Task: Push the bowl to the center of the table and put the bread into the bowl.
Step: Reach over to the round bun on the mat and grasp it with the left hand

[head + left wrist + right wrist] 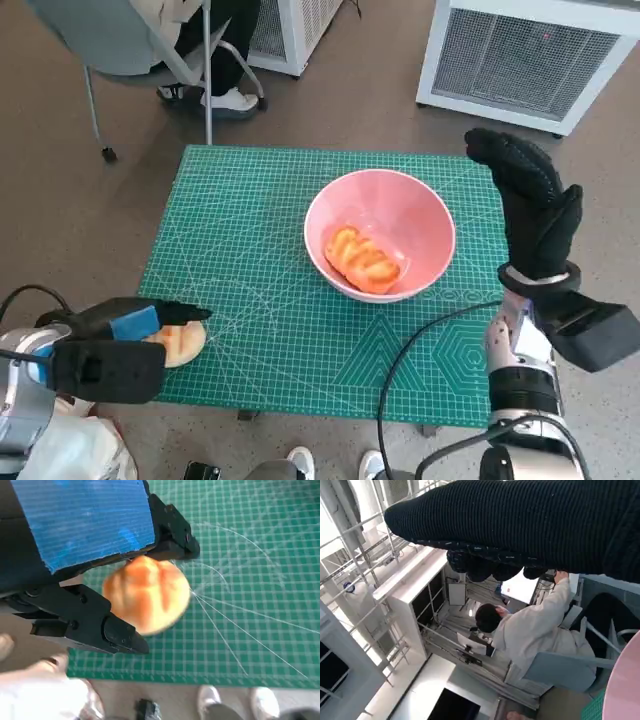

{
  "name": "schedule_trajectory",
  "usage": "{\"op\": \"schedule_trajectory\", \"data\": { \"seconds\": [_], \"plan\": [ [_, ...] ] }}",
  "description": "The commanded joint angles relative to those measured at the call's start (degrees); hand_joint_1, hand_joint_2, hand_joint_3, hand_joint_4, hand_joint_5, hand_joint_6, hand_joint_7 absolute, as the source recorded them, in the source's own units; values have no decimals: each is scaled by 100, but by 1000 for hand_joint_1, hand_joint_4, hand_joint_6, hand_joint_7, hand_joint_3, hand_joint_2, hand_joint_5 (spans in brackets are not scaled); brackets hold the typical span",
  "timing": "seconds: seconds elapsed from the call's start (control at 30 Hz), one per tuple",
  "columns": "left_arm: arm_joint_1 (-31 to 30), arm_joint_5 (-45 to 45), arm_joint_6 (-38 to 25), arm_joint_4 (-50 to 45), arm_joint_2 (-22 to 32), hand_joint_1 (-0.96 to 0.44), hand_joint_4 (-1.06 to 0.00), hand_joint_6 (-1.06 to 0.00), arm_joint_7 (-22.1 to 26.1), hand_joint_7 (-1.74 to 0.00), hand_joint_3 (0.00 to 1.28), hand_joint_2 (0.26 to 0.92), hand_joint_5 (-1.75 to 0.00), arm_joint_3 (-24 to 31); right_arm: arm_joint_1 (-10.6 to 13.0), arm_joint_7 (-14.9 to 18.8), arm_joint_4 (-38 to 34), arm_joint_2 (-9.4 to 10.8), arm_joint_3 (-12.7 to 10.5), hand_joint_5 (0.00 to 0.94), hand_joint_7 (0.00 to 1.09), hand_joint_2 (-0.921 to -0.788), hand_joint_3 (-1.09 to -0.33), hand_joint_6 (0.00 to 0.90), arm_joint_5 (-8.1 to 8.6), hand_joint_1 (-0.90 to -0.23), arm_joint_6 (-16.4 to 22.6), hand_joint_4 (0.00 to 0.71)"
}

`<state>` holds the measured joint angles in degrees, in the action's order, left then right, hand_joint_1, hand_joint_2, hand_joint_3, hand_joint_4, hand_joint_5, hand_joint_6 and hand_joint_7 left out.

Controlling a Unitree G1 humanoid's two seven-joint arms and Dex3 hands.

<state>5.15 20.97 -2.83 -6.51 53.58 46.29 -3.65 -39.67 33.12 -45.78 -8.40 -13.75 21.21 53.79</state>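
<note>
The pink bowl [380,232] sits a little right of the mat's [250,220] middle, and one bread [362,258] already lies inside it, toward the near wall. A second bread [180,342] is at the near left corner of the mat, between the open fingers of the left hand [110,350]. In the left wrist view that bread [147,600] sits between the black fingers [90,622], which stand apart on both sides of it; whether it is lifted or resting on the mat I can't quite tell. The right hand [530,205] is raised just right of the bowl, fingers together and pointing to the far side, holding nothing and clear of the rim. Beyond the far left corner a person [215,50] sits on a chair [120,45]. A white unit [530,55] stands at the far right.
</note>
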Motion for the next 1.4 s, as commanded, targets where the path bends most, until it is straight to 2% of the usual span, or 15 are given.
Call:
{"op": "schedule_trajectory", "data": {
  "seconds": [0.03, 0.17, 0.27, 0.33, 0.43, 0.63, 0.83, 1.07, 1.23, 1.4],
  "plan": [
    [47, -19, 283, 56, 74, 8, -686, -624, -169, -943, 69, 909, -982, 94, 20, 13, -84, -5, -31, 1, 228, -921, -742, 261, 15, -610, -72, 383],
    [226, -397, 450, -54, 90, 3, -676, -658, -91, -1041, 63, 917, -1192, 344, -2, 7, -92, -8, -31, 2, 226, -921, -741, 263, 7, -611, -79, 385],
    [406, -685, 593, -72, 75, 3, -623, -706, -76, -990, 68, 919, -1301, 498, -27, 19, -120, -13, -35, 2, 224, -921, -741, 264, 12, -611, -75, 385],
    [681, -964, 680, -142, 28, 3, -586, -697, -94, -1005, 88, 919, -1347, 649, -55, 24, -157, -19, -40, 2, 222, -921, -740, 264, 8, -610, -63, 386],
    [1007, -1173, 777, -194, -35, 3, -583, -727, -164, -1006, 77, 918, -1326, 741, -102, 37, -226, -25, -52, 2, 220, -921, -740, 264, 6, -608, -50, 386],
    [2066, -1338, 976, -169, -357, 4, -625, -764, -469, -1049, 58, 907, -1207, 673, -188, 41, -358, -9, -56, 1, 218, -921, -738, 268, -25, -606, 12, 386],
    [3132, -1206, 1228, 300, -822, 4, -649, -773, -696, -1063, 47, 905, -1159, 293, -254, 72, -434, -2, -64, 1, 216, -921, -736, 271, -15, -605, 26, 386],
    [4157, -1009, 1739, 1335, -1323, 3, -644, -746, -773, -1119, 39, 918, -1138, -217, -200, 84, -341, 34, -53, 1, 213, -921, -736, 274, -2, -605, 42, 387],
    [4449, -1054, 1953, 1782, -1407, 2, -654, -729, -587, -1161, 40, 919, -1102, -368, -86, 95, -199, 42, -52, 1, 211, -921, -737, 275, 18, -605, 50, 387],
    [4382, -1200, 1878, 1705, -1298, 2, -661, -719, -313, -1176, 41, 920, -1090, -320, 39, 99, -57, 24, -66, 1, 209, -921, -737, 276, 34, -606, 43, 386]
  ]
}}
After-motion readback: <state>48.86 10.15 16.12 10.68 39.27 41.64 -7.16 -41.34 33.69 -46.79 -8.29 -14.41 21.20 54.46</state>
